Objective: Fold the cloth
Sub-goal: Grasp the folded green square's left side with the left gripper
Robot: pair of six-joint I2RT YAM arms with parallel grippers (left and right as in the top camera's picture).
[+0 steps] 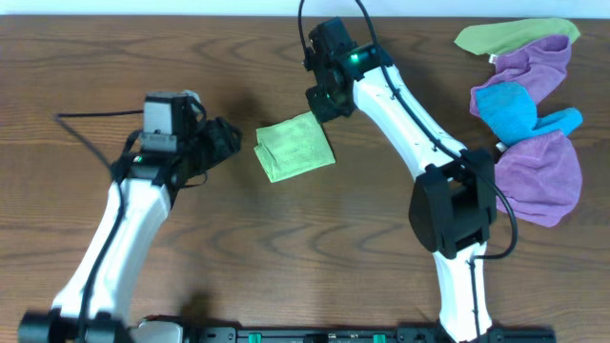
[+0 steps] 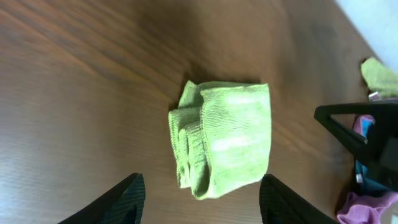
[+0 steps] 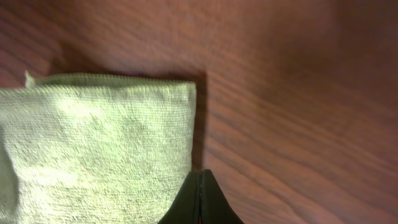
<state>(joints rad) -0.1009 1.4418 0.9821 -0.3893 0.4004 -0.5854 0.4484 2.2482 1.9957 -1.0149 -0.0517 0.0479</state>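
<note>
A green cloth [image 1: 295,147] lies folded into a small square on the wooden table, at the middle. In the left wrist view the green cloth [image 2: 224,140] shows its layered folded edges on the left side. My left gripper [image 1: 227,139] is open and empty just left of the cloth; its fingers [image 2: 202,202] sit apart, short of the cloth's near edge. My right gripper [image 1: 324,103] is shut and empty at the cloth's far right corner. In the right wrist view its closed tips [image 3: 200,186] sit at the cloth's edge [image 3: 93,143].
A pile of other cloths lies at the far right: a green one [image 1: 515,36], purple ones [image 1: 538,176] and a blue one [image 1: 515,110]. The right arm's base [image 1: 456,205] stands at the table's near edge.
</note>
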